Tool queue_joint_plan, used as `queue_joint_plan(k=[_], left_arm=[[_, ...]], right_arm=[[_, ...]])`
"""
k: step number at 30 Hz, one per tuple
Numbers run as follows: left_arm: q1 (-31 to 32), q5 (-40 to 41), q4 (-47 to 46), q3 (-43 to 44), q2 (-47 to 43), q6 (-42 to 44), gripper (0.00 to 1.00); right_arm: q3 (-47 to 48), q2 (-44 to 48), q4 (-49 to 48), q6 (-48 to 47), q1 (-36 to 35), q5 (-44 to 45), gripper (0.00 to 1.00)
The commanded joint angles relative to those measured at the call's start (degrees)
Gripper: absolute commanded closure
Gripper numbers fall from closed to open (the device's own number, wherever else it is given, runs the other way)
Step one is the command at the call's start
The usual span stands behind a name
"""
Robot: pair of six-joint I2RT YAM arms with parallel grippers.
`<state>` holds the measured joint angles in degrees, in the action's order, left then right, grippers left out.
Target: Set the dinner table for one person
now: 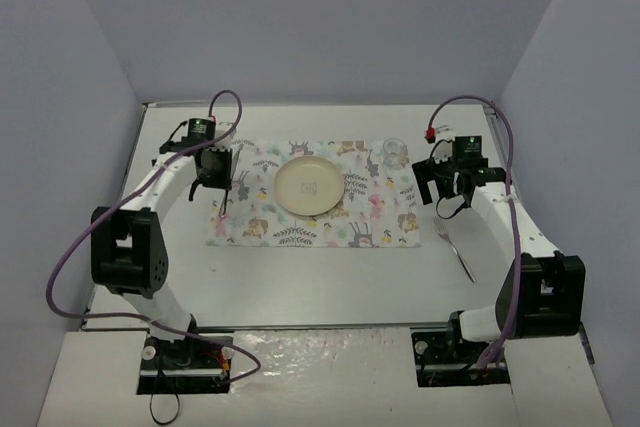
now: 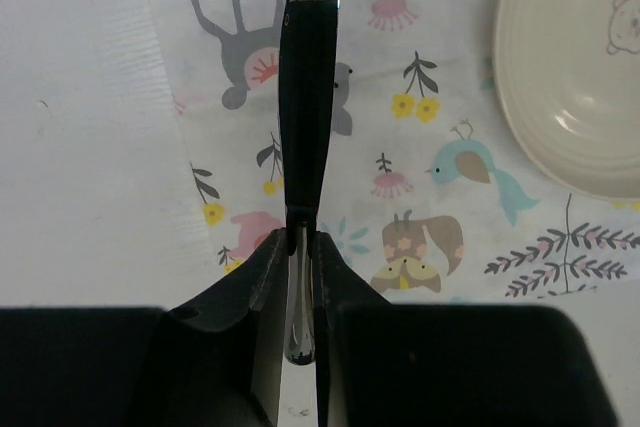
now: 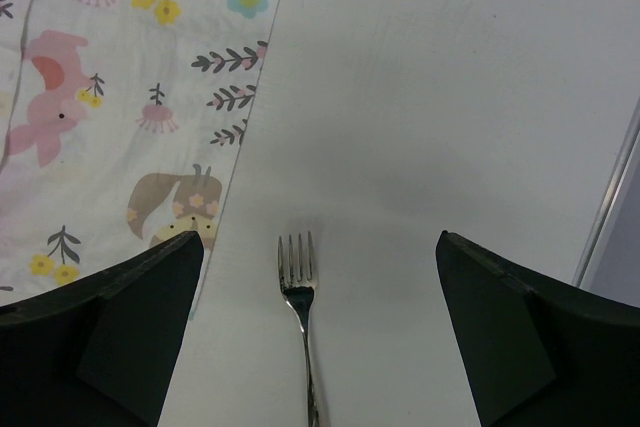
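The white dinner table [image 1: 330, 277] carries a floral placemat [image 1: 300, 232] with a cream plate [image 1: 308, 187] at its middle and a clear glass [image 1: 395, 154] at its far right corner. My left gripper [image 1: 215, 182] [image 2: 300, 237] hangs over the placemat's left end, shut on a slim dark-and-silver piece of cutlery [image 2: 305, 97], seemingly a knife, that points away from the jaws. A fork [image 1: 455, 247] [image 3: 298, 277] lies on the bare table right of the placemat. My right gripper [image 1: 447, 202] [image 3: 320, 237] hovers above it, open, tines between the fingers.
Grey walls close in the table at the back and both sides. Purple cables loop from both arms. The table's right edge [image 3: 610, 197] runs close to the right gripper.
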<state>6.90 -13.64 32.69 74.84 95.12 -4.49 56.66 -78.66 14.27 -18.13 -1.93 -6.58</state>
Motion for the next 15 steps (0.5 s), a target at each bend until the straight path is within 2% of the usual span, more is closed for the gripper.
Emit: queue_joint_plan(k=[1, 7, 15], left_arm=[[2.54, 4.32, -3.78, 5.26, 5.52, -7.68, 1.00], [3.61, 3.08, -3.73, 10.65, 13.13, -10.85, 1.00], [4.48, 1.75, -4.03, 14.18, 17.19, -13.08, 1.00]], right_arm=[[-0.06, -0.94, -2.71, -0.24, 0.58, 1.99, 0.00], [-0.62, -0.70, -3.02, -0.59, 1.10, 2.42, 0.00], [-0.68, -1.28, -3.15, -0.59, 1.49, 2.57, 0.00]])
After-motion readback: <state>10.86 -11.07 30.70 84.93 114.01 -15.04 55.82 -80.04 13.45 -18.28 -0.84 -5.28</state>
